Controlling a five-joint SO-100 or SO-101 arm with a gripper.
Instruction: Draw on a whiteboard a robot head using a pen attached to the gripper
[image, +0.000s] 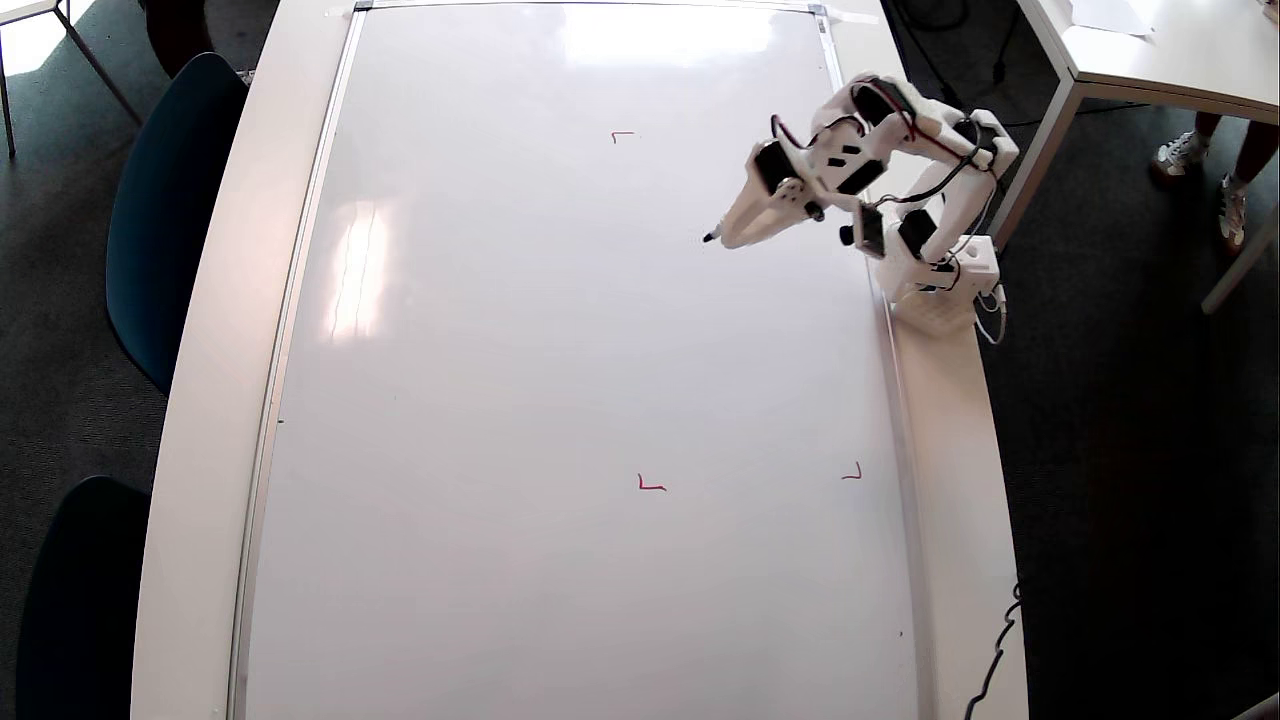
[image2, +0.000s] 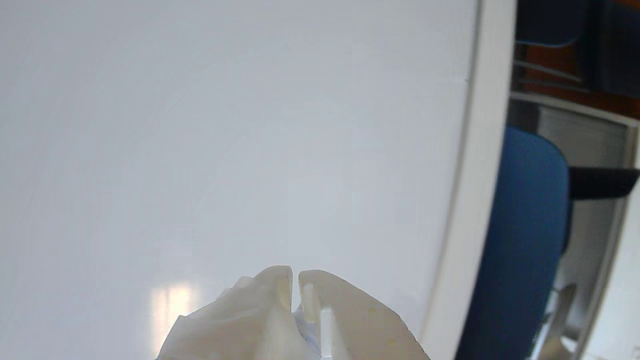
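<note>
Overhead view, left to right. Two dark blue chairs (image: 165, 210) well left of the gripper, beyond the white table rim (image: 215, 380). Then the whiteboard (image: 560, 400), long axis running top to bottom of the view, glossy, silver-framed, bare of any drawn outline; only small red corner marks (image: 651, 485) on it, one above-left of the gripper, two far below. No robot head visible.

Right of centre, the pen (image: 712, 237): only its dark tip visible, poking out of the gripper's left end, pointing left and slightly down in the view, over the board's upper right part. Contact with the surface impossible to judge. Long axis in line with the claw, slanting from upper right to lower left.

The gripper (image: 728, 236), white, closed around the pen, fingers drawn together. Behind it, up and to the right, the white arm (image: 880, 130) with black servos and red-black wires, folding back to its base at the board's right edge.

Wrist view: fingertips (image2: 280, 285) nearly meeting at the bottom edge, a thin slit between, bare board ahead, a blue chair beyond the rim at right.
</note>
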